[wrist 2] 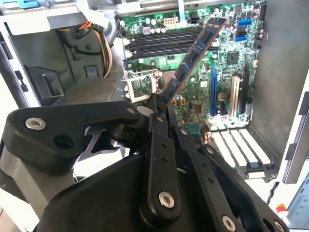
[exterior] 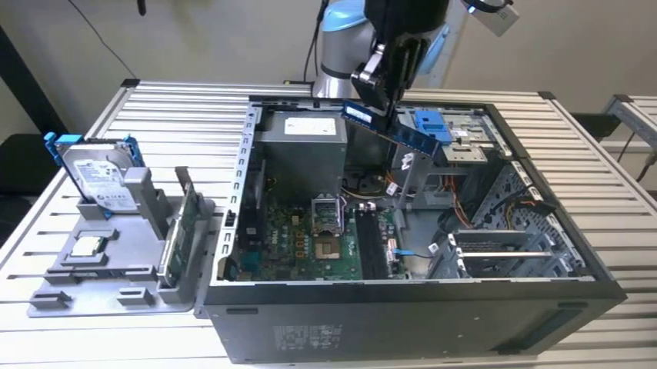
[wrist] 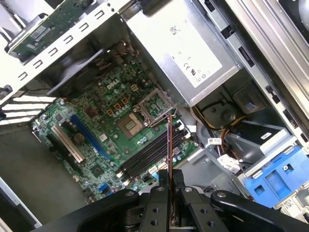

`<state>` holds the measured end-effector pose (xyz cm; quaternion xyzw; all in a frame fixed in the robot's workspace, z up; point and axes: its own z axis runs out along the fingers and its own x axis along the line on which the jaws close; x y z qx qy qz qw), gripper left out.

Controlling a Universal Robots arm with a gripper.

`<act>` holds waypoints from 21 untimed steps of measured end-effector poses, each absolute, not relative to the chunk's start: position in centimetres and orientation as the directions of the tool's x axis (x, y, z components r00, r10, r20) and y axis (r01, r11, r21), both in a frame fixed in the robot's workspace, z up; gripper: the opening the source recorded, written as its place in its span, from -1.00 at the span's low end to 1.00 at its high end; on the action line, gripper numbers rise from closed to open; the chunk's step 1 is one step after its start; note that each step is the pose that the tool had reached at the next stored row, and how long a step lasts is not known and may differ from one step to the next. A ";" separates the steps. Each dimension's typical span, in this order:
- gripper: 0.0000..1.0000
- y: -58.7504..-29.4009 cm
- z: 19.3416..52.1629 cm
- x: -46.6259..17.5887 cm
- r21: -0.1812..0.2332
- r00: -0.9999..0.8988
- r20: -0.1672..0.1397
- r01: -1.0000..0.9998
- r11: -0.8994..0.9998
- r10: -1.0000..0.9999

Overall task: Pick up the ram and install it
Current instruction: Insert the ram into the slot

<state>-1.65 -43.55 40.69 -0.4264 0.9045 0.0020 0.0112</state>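
So the gripper (wrist 2: 157,104) is clamped around the middle of the ram (wrist 2: 193,55), fingers pinched tight on either face of the stick. You can see the same thing in the first wrist view, where the ram (wrist: 169,145) shows edge-on, sticking straight out from the gripper (wrist: 169,176).

In the exterior view the ram (exterior: 395,127) is tilted and up in the air under the gripper (exterior: 385,92), above the open computer case (exterior: 411,307) and not touching anything inside it.

Below it is the green motherboard (wrist: 111,125), lying flat on the bottom of the case. The row of dark memory slots (wrist: 149,154) runs right beside the CPU socket (wrist: 130,124), and the stick is well above them, not seated.

Further back in the case there's the grey power supply (exterior: 303,146), and next to it a blue drive caddy (exterior: 426,123).

Outside the case, on the exterior view's left, a grey fixture (exterior: 92,284) sits on the slatted metal table (exterior: 154,100). It holds a hard drive (exterior: 98,177) in a blue frame, standing upright, and a green card (exterior: 183,234) on its edge just beside the case wall.
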 end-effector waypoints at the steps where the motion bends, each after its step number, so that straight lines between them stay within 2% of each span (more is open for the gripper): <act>1: -0.72 -43.6 40.7 -1.7 -0.006 -0.645 -0.022 -0.764 0.645 -0.764; 9: -0.72 -43.6 40.6 -1.7 -0.006 -0.740 -0.022 -0.673 0.740 -0.673; 21: -0.72 -43.5 40.6 -1.7 -0.006 -0.771 -0.022 -0.637 0.771 -0.637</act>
